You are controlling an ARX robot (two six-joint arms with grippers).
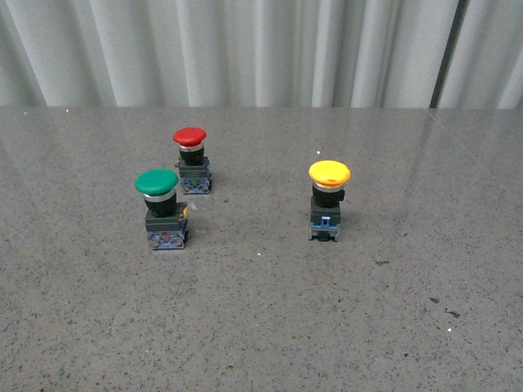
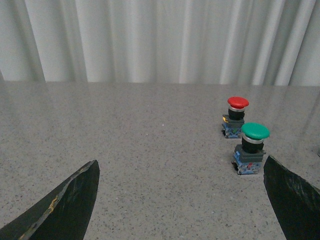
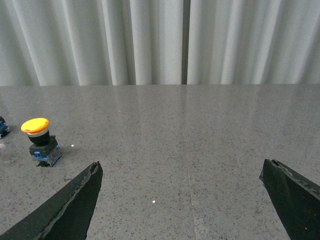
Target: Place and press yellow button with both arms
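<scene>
The yellow button stands upright on the grey table, right of centre in the front view. It also shows in the right wrist view, beyond and to one side of my right gripper, which is open and empty. My left gripper is open and empty over bare table; the yellow button is out of its view. Neither arm shows in the front view.
A green-capped button and a red-capped button stand left of the yellow one; both show in the left wrist view, green and red. A white pleated curtain backs the grey speckled table.
</scene>
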